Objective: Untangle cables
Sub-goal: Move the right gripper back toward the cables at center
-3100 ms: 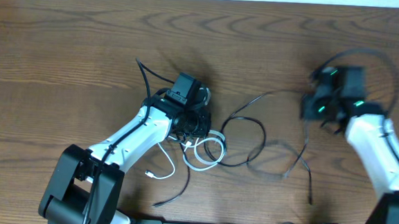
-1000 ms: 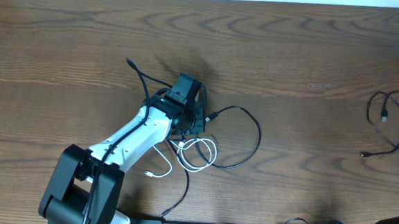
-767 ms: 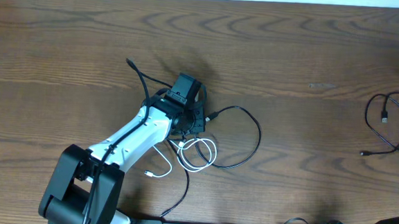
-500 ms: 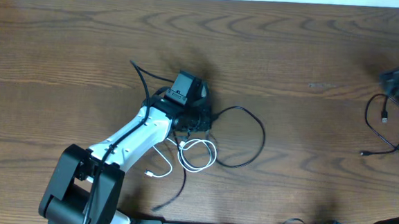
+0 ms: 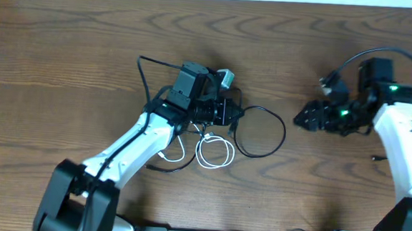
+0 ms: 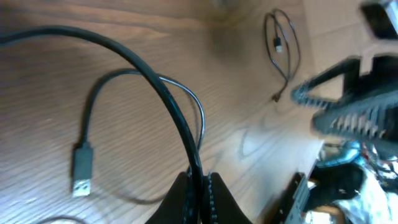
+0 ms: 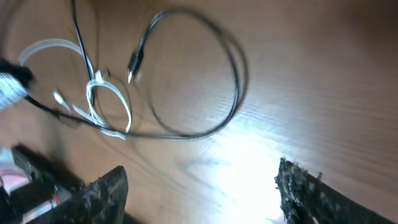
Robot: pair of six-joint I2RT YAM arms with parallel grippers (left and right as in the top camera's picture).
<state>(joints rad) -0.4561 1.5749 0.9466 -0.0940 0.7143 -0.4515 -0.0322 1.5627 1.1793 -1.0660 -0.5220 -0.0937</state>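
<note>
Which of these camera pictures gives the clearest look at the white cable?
The overhead view: the white cable shows sharpest there, its loops lying on the table. The right wrist view shows its loops blurred; the left wrist view hardly shows it.

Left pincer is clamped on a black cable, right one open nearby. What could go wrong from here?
1. The left pincer holds the black cable right beside the white cable, and the two seem to cross. Pulling could drag the white one along or tighten the tangle.
2. The open right pincer faces both cables close together. It might close on both strands, or on the cable already held.
</note>
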